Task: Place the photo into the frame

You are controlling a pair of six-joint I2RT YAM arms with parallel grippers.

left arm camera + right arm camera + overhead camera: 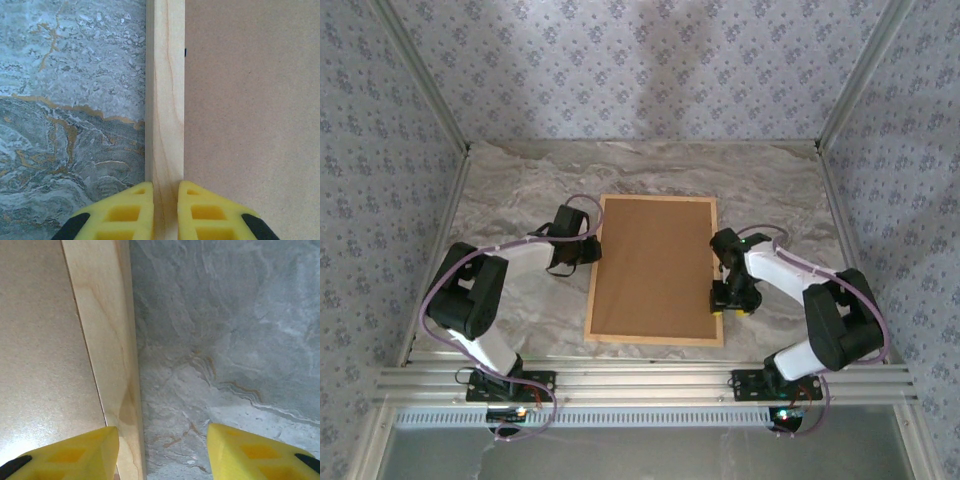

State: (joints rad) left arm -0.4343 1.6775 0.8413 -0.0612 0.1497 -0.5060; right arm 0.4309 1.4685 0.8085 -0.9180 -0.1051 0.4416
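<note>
Currently, the frame (656, 341) lies flat and back side up on the marble table (520, 190). Its near rail faces the arm bases, with one arm on each side of it. This placement exposes the rear opening, where inserts are loaded. A brown backing board (655, 268) fills that opening inside the four rails.

Toward the near end of the frame's right rail, the right gripper (162, 432) points down with its fingers spread. One yellow finger (75, 450) hangs over the backing board at the rail's inner edge, and the other hangs over bare table outside the frame. The rail sits between them, ungripped. Judged from this straddle, the gripper is positioned to close on the rail or steady it.

Farther along, on the frame's left rail, the left gripper (165, 187) is nearly closed but not gripping the wood, one finger over the rail's outer top edge and one over its inner top edge. The likely purpose is to keep the frame from sliding while the opposite side is worked.

Beyond the frame's far rail, the table runs on to the patterned back wall (640, 70).

Whether the photo lies beneath the backing board cannot be told.

Count: two arms, two grippers, one frame, one backing board.
</note>
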